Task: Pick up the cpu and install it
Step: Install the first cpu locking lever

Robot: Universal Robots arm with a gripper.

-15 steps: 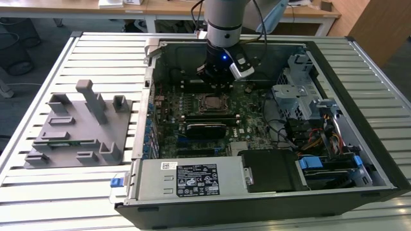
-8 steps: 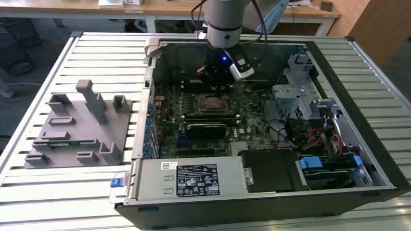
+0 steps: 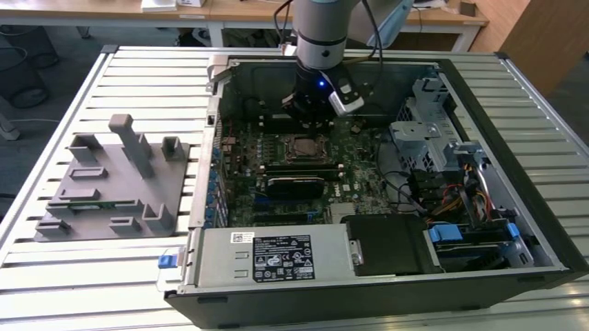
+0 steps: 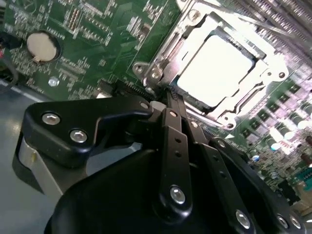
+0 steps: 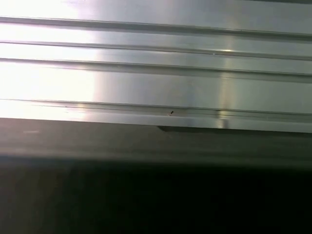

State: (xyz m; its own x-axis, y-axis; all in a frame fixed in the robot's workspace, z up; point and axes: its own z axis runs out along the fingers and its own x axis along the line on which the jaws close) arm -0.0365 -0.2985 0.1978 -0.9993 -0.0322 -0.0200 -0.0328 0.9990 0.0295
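The cpu (image 4: 217, 68), a flat square chip with a bright silver top, lies inside the metal socket frame (image 4: 158, 68) on the green motherboard. In the exterior view the cpu (image 3: 304, 147) sits in the socket near the middle of the open computer case. My gripper (image 3: 308, 114) hangs just above the board on the far side of the socket. In the second wrist view its black fingers (image 4: 173, 141) run together to a tip, and the gripper (image 4: 169, 95) ends at the socket frame's edge. It is shut with nothing in it.
A grey parts fixture (image 3: 106, 186) stands on the slatted table at the exterior view's left. The case holds a power supply (image 3: 267, 255), a black card (image 3: 294, 185) and a drive cage (image 3: 432, 138). A coin battery (image 4: 43, 46) sits on the board. Metal slats (image 5: 156, 73) show in the first wrist view.
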